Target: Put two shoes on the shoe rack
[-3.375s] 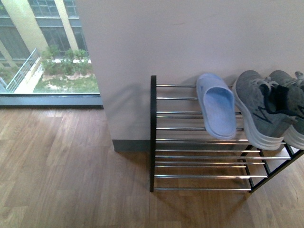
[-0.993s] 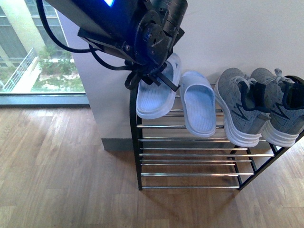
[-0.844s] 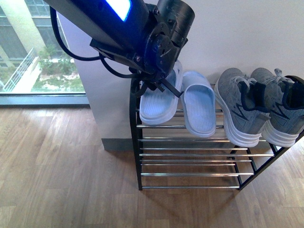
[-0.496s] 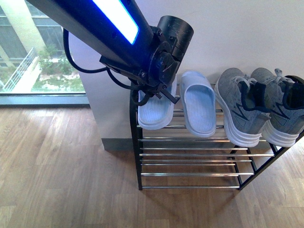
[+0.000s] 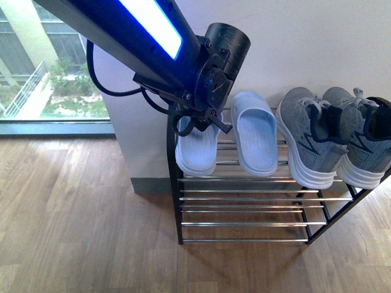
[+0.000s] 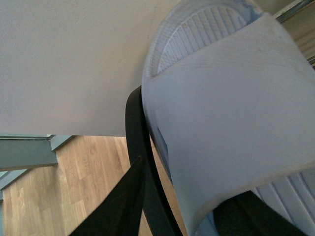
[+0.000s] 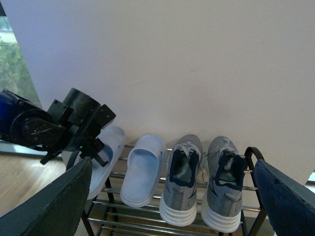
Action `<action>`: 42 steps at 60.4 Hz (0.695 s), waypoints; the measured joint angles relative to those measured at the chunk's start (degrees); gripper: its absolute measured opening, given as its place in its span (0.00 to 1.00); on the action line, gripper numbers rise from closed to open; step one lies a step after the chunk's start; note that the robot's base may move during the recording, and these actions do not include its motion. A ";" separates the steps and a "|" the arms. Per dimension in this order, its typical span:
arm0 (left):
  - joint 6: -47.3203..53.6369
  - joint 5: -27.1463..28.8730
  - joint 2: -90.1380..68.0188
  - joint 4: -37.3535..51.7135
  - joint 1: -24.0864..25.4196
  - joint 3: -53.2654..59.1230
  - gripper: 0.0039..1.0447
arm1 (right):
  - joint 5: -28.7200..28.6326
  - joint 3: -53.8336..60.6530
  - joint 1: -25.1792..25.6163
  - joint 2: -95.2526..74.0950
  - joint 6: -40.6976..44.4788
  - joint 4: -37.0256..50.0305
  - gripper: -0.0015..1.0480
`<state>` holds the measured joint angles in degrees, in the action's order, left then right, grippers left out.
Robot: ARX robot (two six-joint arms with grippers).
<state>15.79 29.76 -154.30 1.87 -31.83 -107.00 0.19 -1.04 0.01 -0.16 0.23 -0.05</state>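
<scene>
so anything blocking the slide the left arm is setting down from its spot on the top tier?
Nothing visible. The left end effector has the slide over the left end of the shoe rack top tier. The other slide and the grey sneakers sit further right, apart from it.

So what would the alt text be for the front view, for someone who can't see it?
A black robot arm's tool lowers a pale blue rubber slide onto a chrome-rod shoe rack, beside its matching slide and two grey knit sneakers.
</scene>
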 joint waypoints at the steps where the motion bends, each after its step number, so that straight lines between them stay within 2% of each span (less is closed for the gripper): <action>1: -0.15 0.00 0.00 -0.02 0.00 0.00 0.41 | 0.00 0.00 0.00 0.00 0.00 0.00 0.91; 23: -7.50 -0.68 5.53 -6.19 -0.04 0.42 0.93 | 0.00 0.00 0.00 0.00 0.00 0.00 0.91; 42: -13.14 -0.61 10.95 -7.28 0.39 6.25 0.91 | 0.00 0.00 0.00 0.00 -0.02 0.00 0.91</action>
<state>2.66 29.15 -143.35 -5.41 -31.44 -100.75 0.19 -1.04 0.01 -0.16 0.21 -0.05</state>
